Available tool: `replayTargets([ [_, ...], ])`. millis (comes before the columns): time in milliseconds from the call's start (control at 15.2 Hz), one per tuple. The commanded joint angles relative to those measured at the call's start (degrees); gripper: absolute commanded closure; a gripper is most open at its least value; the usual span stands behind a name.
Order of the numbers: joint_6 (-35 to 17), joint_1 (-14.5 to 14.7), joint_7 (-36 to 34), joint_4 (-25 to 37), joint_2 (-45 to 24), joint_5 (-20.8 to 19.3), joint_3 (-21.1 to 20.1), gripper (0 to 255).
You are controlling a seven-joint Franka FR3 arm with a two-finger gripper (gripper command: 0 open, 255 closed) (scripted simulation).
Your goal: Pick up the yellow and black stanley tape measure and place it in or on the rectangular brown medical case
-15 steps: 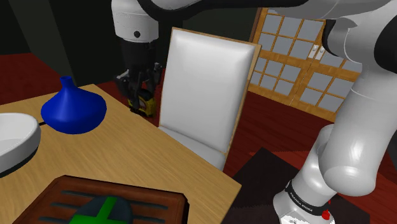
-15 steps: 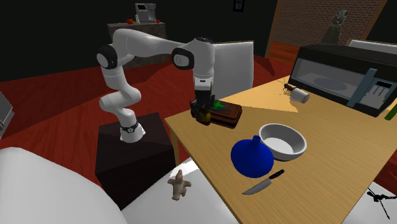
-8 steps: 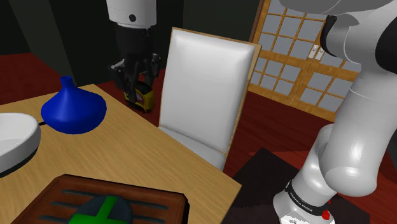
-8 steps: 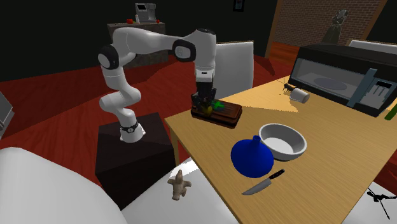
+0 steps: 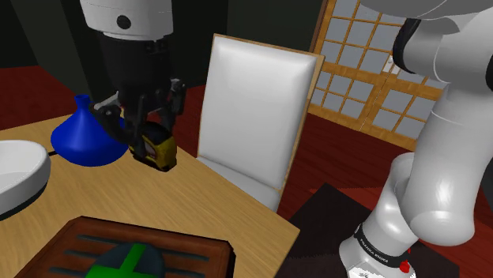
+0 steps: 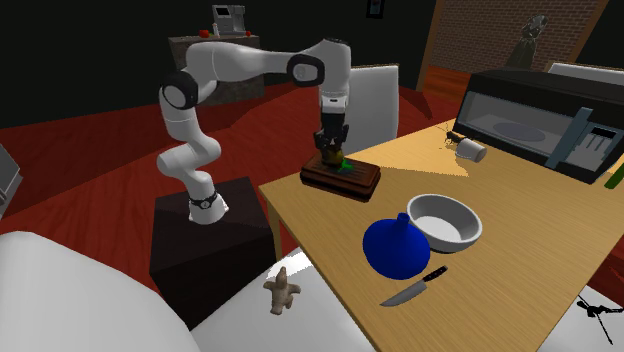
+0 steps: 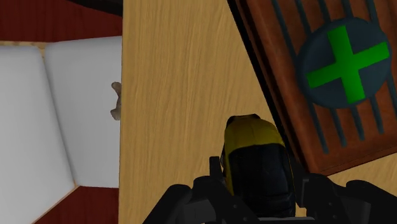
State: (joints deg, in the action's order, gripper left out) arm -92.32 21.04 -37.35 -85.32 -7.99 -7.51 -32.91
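Our tool (image 5: 148,136) pinches the yellow and black tape measure (image 5: 156,150) and holds it above the tabletop (image 7: 178,95), with the brown case (image 7: 280,95) just beside the tool, not under it. If we let go here, the tape measure could hit the case's edge or land on the tabletop, and a loose pinch could drop it early.

The tool (image 5: 147,126) clasps the yellow and black tape measure (image 5: 156,150) over the table (image 5: 221,209), beside a brown case.

Yellow-and-black tape measure (image 5: 156,150) hangs clasped in the hand (image 5: 150,133); brown rectangular case (image 5: 79,234), green-crossed, lies flat on the bench (image 5: 225,207).
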Motion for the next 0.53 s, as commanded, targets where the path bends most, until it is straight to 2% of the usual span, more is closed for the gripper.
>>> replayTargets([
  [0,0.54,1.86,-3.01,1.14,-1.03,-0.71,-1.12,255],
  [462,3.83,10.05,-13.51,8.55,-7.22,-4.83,-4.57,255],
])
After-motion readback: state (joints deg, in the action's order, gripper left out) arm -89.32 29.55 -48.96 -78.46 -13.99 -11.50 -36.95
